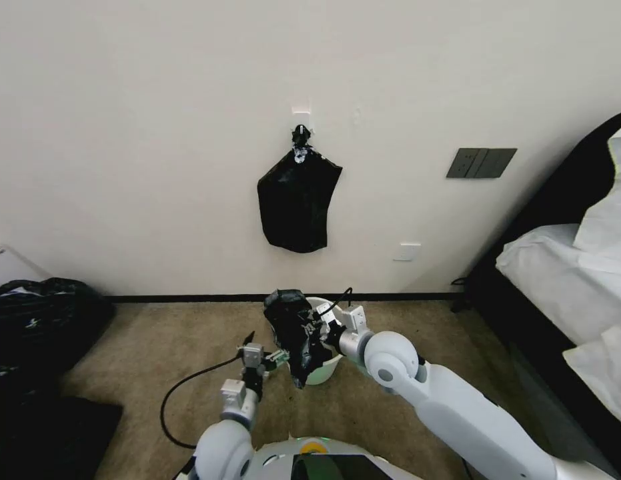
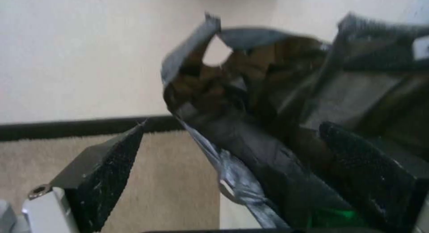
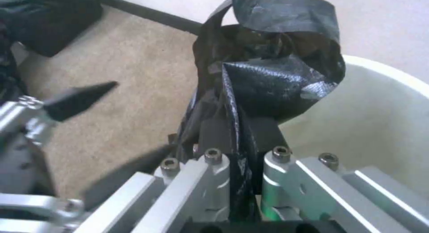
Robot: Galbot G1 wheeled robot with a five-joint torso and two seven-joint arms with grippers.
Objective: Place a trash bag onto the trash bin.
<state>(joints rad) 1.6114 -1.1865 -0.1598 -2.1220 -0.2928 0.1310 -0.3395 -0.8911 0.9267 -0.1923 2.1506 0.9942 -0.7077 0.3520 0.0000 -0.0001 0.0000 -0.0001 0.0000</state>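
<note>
Right gripper holds the trash bag at the bin's rim

The right gripper [image 3: 237,132] has its jaws clamped on a gathered fold of the black trash bag [image 3: 272,75], which billows beyond them over the near rim of the cream-white trash bin [image 3: 384,112]; the left gripper [image 1: 273,359] sits just beside the bag, jaws spread wide, one finger [image 2: 366,172] against the plastic

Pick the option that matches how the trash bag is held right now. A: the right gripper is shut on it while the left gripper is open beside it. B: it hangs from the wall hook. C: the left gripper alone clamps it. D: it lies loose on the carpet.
A: the right gripper pinches the trash bag above the trash bin, and the left gripper stands open beside it.
</note>
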